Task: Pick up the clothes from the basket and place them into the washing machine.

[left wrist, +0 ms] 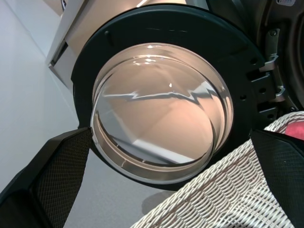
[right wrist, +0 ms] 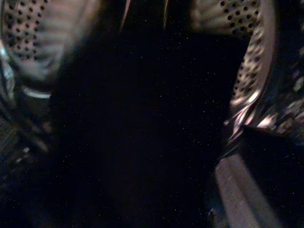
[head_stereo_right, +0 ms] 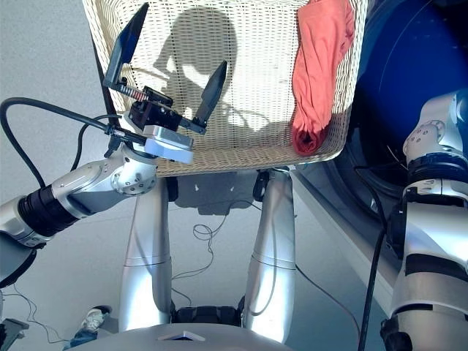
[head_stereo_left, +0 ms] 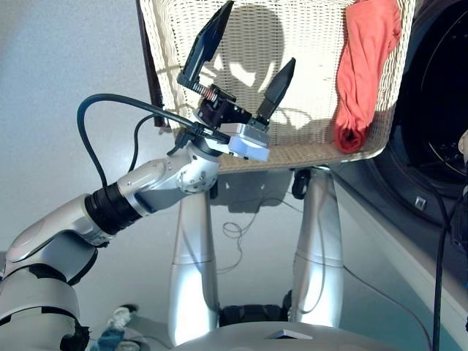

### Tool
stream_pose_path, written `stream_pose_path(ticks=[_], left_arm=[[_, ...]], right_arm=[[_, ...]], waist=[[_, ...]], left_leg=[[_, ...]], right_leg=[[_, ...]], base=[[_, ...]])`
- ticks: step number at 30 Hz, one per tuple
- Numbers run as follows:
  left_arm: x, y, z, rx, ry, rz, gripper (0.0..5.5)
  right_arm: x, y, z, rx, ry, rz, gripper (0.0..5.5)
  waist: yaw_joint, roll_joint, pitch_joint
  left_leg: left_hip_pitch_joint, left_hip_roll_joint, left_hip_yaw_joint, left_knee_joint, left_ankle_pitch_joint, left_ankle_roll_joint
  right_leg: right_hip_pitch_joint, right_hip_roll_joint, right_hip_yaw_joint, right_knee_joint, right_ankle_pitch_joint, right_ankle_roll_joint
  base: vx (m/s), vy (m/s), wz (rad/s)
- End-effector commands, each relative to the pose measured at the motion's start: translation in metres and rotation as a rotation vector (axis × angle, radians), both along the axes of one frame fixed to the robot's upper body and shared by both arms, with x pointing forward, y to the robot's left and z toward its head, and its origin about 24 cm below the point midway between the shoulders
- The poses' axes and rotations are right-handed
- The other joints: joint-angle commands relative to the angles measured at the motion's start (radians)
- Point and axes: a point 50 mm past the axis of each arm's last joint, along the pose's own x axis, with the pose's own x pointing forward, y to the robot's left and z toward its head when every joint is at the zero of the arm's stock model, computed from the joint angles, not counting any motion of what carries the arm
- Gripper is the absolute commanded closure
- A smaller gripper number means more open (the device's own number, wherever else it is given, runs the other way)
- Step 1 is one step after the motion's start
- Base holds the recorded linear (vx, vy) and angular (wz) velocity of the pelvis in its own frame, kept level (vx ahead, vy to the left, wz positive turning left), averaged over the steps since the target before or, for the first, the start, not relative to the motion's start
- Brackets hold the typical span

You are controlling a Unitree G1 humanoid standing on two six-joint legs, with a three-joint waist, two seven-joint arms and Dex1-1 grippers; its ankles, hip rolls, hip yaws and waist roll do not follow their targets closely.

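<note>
The cream-white wicker basket (head_stereo_left: 307, 73) fills the upper middle of the head views. One coral-red garment (head_stereo_left: 365, 66) lies along its right side, and its other cells are bare. My left gripper (head_stereo_left: 259, 34) hovers over the basket's left half, open and empty. Its wrist view looks past both fingers (left wrist: 52, 180) at the washing machine's open round glass door (left wrist: 156, 109). The dark washing machine (head_stereo_left: 439, 131) stands to the right. My right arm (head_stereo_right: 431, 183) reaches toward it. The right wrist view shows the perforated drum (right wrist: 28, 28) with dark cloth (right wrist: 142, 133) close in front.
A black cable (head_stereo_left: 95, 139) loops off my left forearm. A thin dark cord (head_stereo_left: 234, 234) lies on the grey floor below the basket. The machine's pale base edge (head_stereo_left: 395, 234) runs diagonally at the right.
</note>
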Motion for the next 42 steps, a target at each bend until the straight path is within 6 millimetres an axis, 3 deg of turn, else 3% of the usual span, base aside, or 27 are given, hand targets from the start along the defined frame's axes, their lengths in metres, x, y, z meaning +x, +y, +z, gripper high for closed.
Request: stream_pose_path(ticks=[1,3,6,9,14,17,24,32,38,39,42], left_arm=[[-0.022,-0.008,0.007,-0.078,-0.008,-0.147,0.00],[-0.020,-0.008,0.008,-0.074,-0.004,-0.136,0.00],[-0.017,-0.006,0.008,-0.092,0.009,-0.114,0.00],[-0.015,-0.005,0.005,-0.090,0.022,-0.093,0.00],[-0.016,-0.001,0.008,-0.084,0.000,-0.081,0.00],[-0.023,0.004,0.009,-0.073,-0.023,-0.090,0.00],[-0.032,0.001,0.012,-0.023,-0.092,-0.110,0.00],[-0.040,-0.003,0.015,-0.101,-0.104,-0.167,0.00],[-0.042,-0.006,0.015,-0.169,-0.071,-0.204,0.00],[-0.042,-0.007,0.014,-0.176,-0.061,-0.210,0.00],[-0.041,-0.008,0.012,-0.185,-0.045,-0.212,0.00]], right_arm=[[-0.007,-0.004,0.001,-0.092,-0.073,0.041,0.00],[0.004,0.016,-0.003,-0.172,-0.066,0.137,0.00],[0.016,0.066,-0.007,-0.323,-0.115,0.321,0.00],[0.011,0.099,-0.015,-0.406,-0.154,0.421,0.00],[-0.007,0.155,-0.027,-0.736,-0.087,0.594,0.00],[-0.023,0.192,-0.028,-1.011,-0.056,0.697,0.00],[-0.028,0.257,-0.038,-1.299,-0.030,0.907,0.00],[0.000,0.305,-0.052,-1.375,0.063,0.992,0.00],[0.025,0.308,-0.079,-1.297,0.245,1.010,0.00],[0.028,0.306,-0.088,-1.271,0.290,1.018,0.00],[0.037,0.301,-0.105,-1.224,0.389,1.019,0.00]], waist=[[-0.022,0.056,-0.015],[-0.025,0.055,-0.015],[-0.033,0.050,-0.015],[-0.043,0.044,-0.015],[-0.055,0.035,-0.015],[-0.055,0.035,-0.015],[-0.043,0.047,-0.015],[-0.018,0.066,-0.015],[-0.005,0.073,-0.015],[-0.003,0.075,-0.015],[0.002,0.079,-0.015]], left_leg=[[0.032,0.016,0.062,-0.133,0.064,0.034],[0.032,0.015,0.065,-0.135,0.066,0.036],[0.030,0.015,0.068,-0.137,0.070,0.038],[0.031,0.016,0.073,-0.142,0.072,0.040],[0.023,0.014,0.075,-0.138,0.077,0.043],[0.019,0.014,0.076,-0.130,0.077,0.045],[0.014,0.008,0.072,-0.082,0.061,0.050],[0.010,0.000,0.073,-0.062,0.055,0.054],[0.006,-0.004,0.067,-0.037,0.043,0.052],[0.024,-0.005,0.066,-0.025,0.011,0.050],[0.022,-0.008,0.064,-0.020,0.007,0.050]], right_leg=[[0.051,0.028,-0.050,-0.049,-0.036,0.001],[0.049,0.032,-0.046,-0.049,-0.034,0.001],[0.043,0.036,-0.039,-0.051,-0.031,0.000],[0.040,0.039,-0.035,-0.056,-0.028,-0.003],[0.028,0.046,-0.031,-0.051,-0.028,-0.006],[0.021,0.049,-0.031,-0.042,-0.029,-0.005],[0.016,0.049,-0.033,0.009,-0.049,-0.004],[0.011,0.042,-0.038,0.034,-0.059,-0.004],[0.010,0.038,-0.044,0.067,-0.081,-0.003],[0.028,0.037,-0.044,0.082,-0.111,0.002],[0.029,0.032,-0.048,0.087,-0.115,0.003]], base=[[0.000,0.000,0.000],[0.000,0.000,0.000],[0.000,0.000,0.000],[0.000,0.000,0.000],[0.000,0.000,0.000],[0.000,0.000,0.000],[0.000,0.000,0.000],[0.000,0.000,0.000],[0.020,-0.003,0.020],[0.115,-0.012,0.121],[0.039,-0.002,0.038]])
